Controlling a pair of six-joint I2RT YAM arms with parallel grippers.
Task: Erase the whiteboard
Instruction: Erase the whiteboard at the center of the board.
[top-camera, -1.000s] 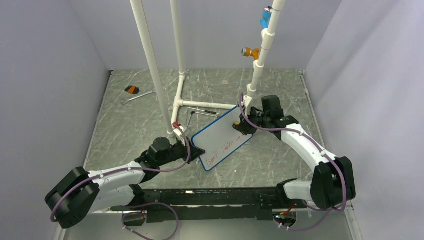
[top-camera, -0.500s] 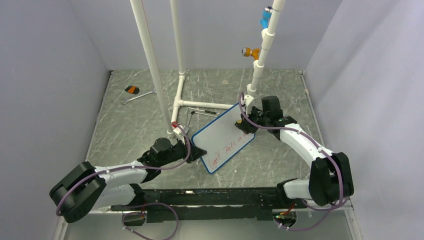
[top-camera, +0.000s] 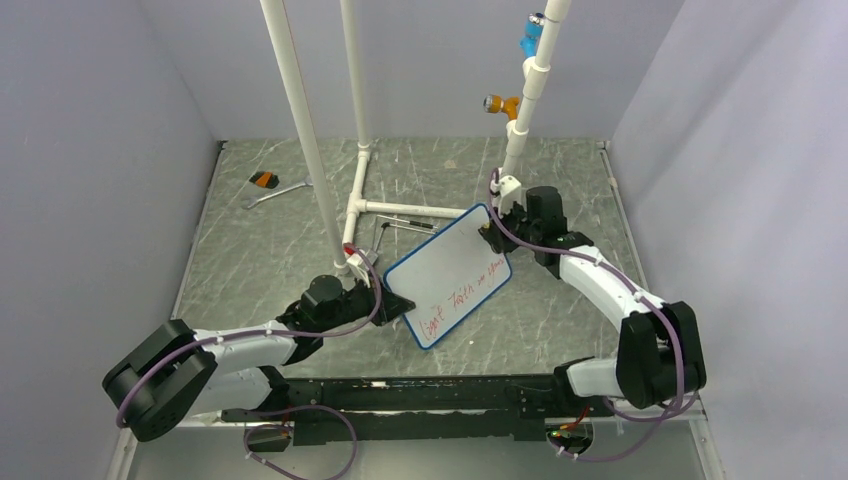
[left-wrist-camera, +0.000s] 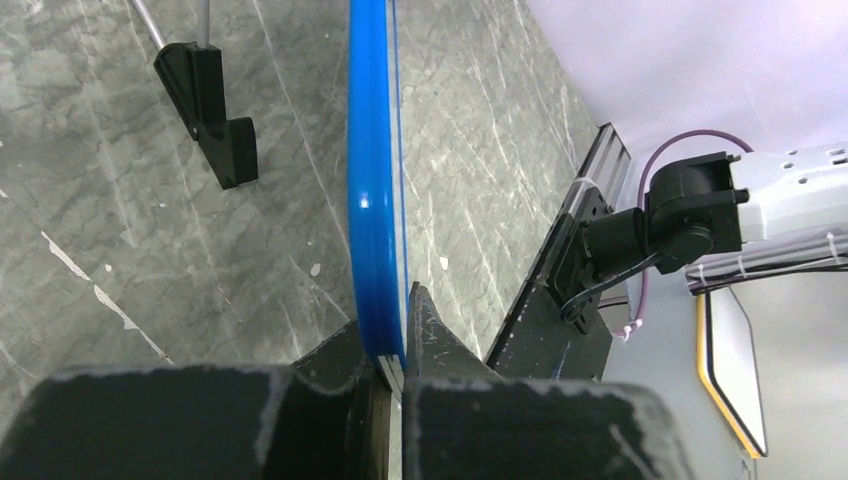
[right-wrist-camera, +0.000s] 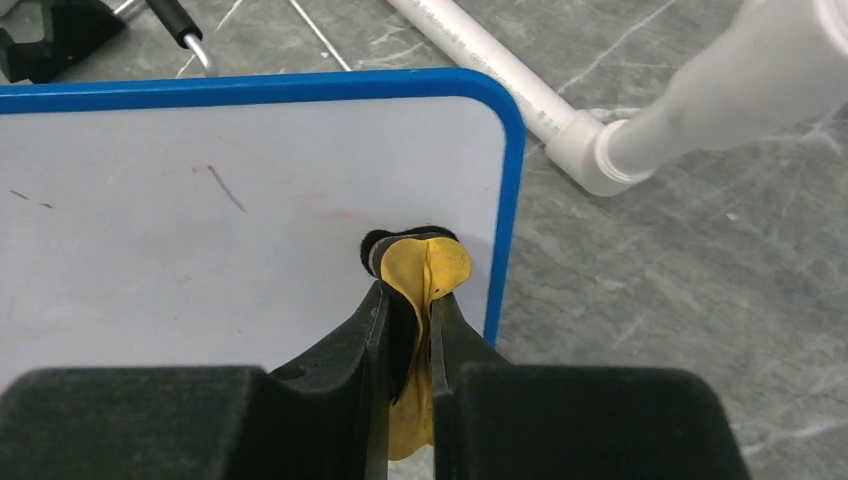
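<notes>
Right wrist: right hand (right-wrist-camera: 410, 300) pinches yellow pad (right-wrist-camera: 442, 264) against whiteboard (right-wrist-camera: 200, 250).

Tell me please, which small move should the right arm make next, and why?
Probably slide the right gripper with its yellow eraser from the corner of the whiteboard onto the red writing. The writing is unerased, the eraser sits at a blank corner, and the left gripper clamps the board's edge, steadying it.

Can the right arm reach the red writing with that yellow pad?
Probably yes. The pad in the right gripper rests on the board's face, and only bare white board lies between it and the writing. The left gripper clamps only the edge.
</notes>
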